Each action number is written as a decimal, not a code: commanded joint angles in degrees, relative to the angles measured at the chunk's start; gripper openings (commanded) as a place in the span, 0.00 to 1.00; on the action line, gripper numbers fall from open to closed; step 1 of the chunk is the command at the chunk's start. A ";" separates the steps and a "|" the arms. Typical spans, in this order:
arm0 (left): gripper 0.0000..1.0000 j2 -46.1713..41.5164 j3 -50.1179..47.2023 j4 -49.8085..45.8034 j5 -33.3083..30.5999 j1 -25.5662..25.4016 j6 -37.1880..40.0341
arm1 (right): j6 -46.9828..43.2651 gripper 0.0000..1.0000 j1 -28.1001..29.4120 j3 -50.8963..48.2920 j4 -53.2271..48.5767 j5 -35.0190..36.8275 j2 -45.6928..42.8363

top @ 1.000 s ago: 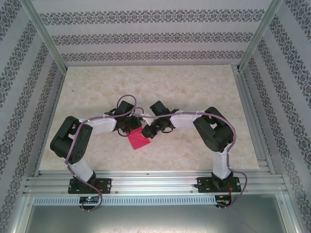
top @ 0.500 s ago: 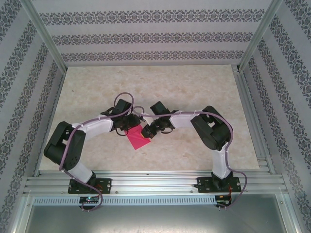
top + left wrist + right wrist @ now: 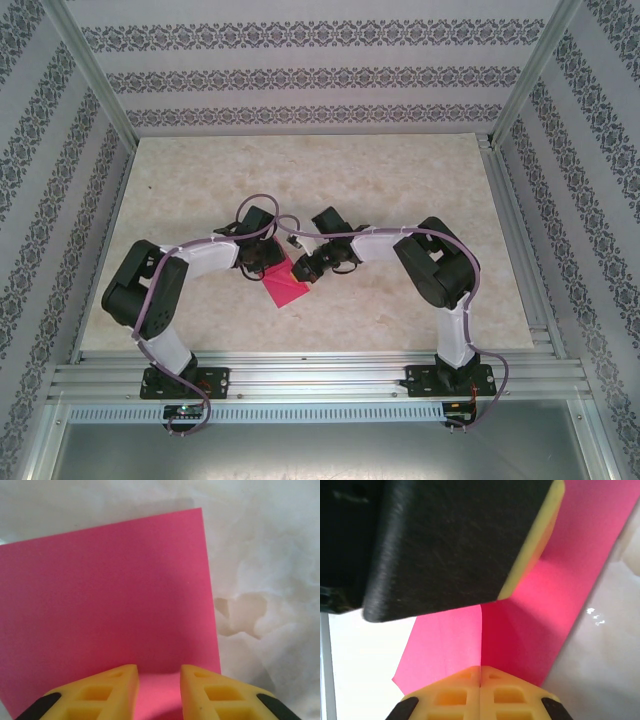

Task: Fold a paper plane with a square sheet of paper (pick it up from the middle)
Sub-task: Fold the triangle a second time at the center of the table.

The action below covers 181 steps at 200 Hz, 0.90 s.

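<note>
At centre of the top view, just below and between the two wrists, the square sheet of paper (image 3: pixel 285 288) lay on the marbled table (image 3: pixel 400 180). Right gripper (image 3: pixel 480 686) — fingers closed together on a raised ridge of the sheet, with a crease running up from their seam. Left gripper (image 3: pixel 159 692) — fingers apart, magenta showing in the gap; contact could not be confirmed. The sheet was judged very light, limp, easily crumpled or torn, and apt to slide on the smooth top. Hold was best taken at a pinched-up ridge near the middle, with light pressure.
</note>
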 commanded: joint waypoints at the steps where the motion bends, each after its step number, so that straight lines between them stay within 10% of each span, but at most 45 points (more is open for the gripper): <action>1: 0.30 2.07 0.57 -2.00 -1.60 0.41 0.72 | -1.09 0.01 -0.51 2.03 -0.83 -1.48 -0.37; 181: 0.31 -0.80 0.63 -1.50 -2.25 0.45 1.96 | -6.84 0.00 -0.75 6.79 -8.89 0.02 3.97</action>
